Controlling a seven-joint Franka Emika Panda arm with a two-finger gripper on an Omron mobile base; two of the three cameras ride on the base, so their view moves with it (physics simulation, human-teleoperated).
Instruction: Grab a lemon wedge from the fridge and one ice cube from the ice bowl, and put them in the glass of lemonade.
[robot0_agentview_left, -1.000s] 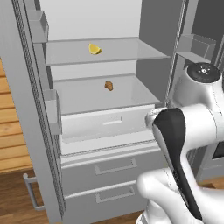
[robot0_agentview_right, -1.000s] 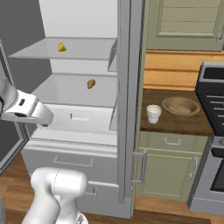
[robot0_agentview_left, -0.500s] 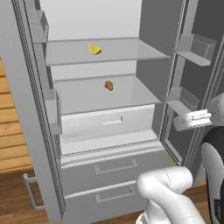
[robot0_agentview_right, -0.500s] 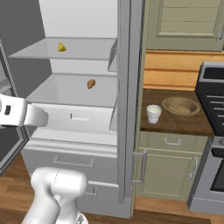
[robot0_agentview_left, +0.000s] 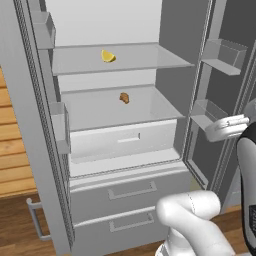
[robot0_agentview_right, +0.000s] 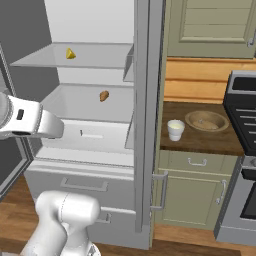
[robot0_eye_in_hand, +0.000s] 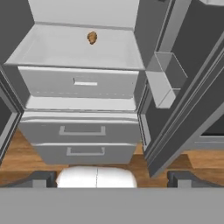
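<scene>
The fridge (robot0_agentview_left: 125, 150) stands wide open and there's the lemon wedge (robot0_agentview_left: 108, 56), sitting alone on the upper glass shelf (robot0_agentview_left: 150, 59), with a small brown lump (robot0_agentview_left: 124, 97) one level down, while the gripper (robot0_eye_in_hand: 111, 177) hangs back low in front of the drawers, jaws spread fully apart and holding nothing. That wedge looks feather-light, soft-fleshed and likely slick, so the sensible hold is a gentle pinch across its two flat cut faces or rind to tip, never a hard squeeze. Over on the worktop (robot0_agentview_right: 200, 142), the glass of lemonade (robot0_agentview_right: 175, 130) waits just beside the ice bowl (robot0_agentview_right: 207, 120).
</scene>
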